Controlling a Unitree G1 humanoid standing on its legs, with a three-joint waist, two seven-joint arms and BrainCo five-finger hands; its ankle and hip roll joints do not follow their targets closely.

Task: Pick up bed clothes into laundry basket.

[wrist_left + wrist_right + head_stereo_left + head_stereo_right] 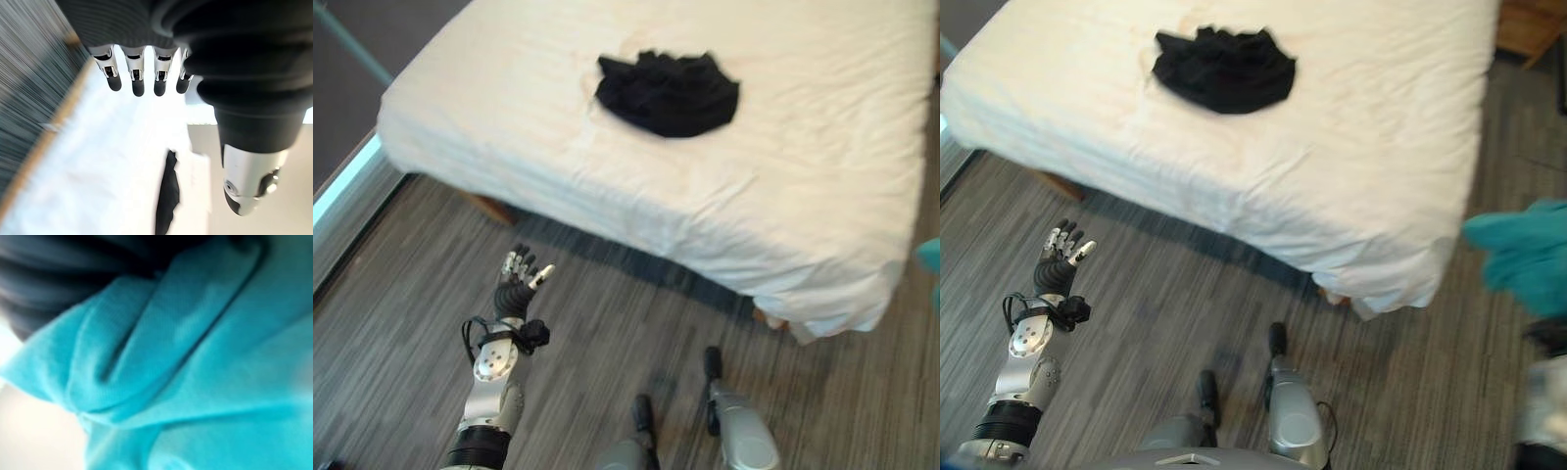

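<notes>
Teal garment (1522, 264) held up off the floor, black garment (669, 92) on the bed.

Nearest, the left hand (520, 277) hangs over the wood-look floor (607, 323) with fingers straight and empty. At the right edge the teal cloth covers the right hand, which grips it. Farther off, the black clothing lies crumpled on the white sheet (783, 176).

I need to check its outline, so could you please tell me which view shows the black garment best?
The left eye view: the black garment lies whole and large on the bed. The right eye view shows it whole too; the left wrist view gives an edge-on sliver.
</notes>
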